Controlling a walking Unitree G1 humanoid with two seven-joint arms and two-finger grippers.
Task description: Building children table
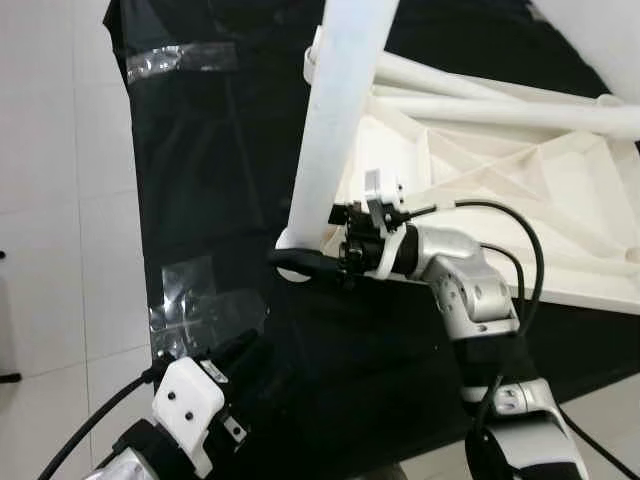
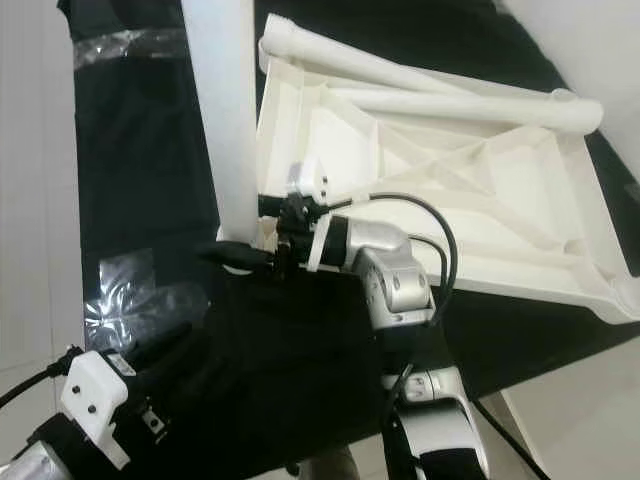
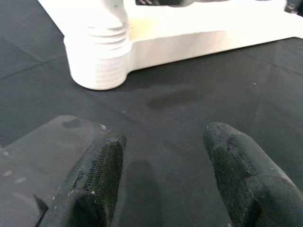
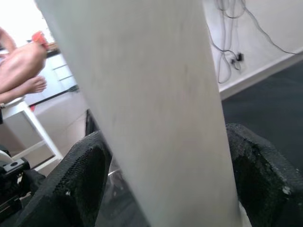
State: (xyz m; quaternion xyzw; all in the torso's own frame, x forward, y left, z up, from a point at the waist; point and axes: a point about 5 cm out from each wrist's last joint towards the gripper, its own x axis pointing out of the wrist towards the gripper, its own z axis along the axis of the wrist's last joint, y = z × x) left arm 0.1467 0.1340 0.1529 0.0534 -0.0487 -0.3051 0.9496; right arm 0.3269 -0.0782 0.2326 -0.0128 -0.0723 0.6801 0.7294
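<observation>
A white children's table (image 1: pixel 560 200) lies upside down on a black cloth (image 1: pixel 220 180). One white table leg (image 1: pixel 340 110) is held upright over the table's near-left corner socket (image 3: pixel 99 61). My right gripper (image 1: pixel 300 252) is shut on this leg just above the socket. In the right wrist view its fingers (image 4: pixel 80 175) press on both sides of the leg (image 4: pixel 151 118). My left gripper (image 3: pixel 165 161) hovers open and holding nothing over the cloth, a short way in front of that corner, low at the left (image 1: pixel 225 355).
Two more white legs (image 1: pixel 500 110) lie across the table's ribbed underside. Clear tape patches (image 1: pixel 195 300) hold the cloth down. White floor tiles (image 1: pixel 50 200) border the cloth on the left. A person's bare foot (image 4: pixel 23 71) rests by a white stool in the background.
</observation>
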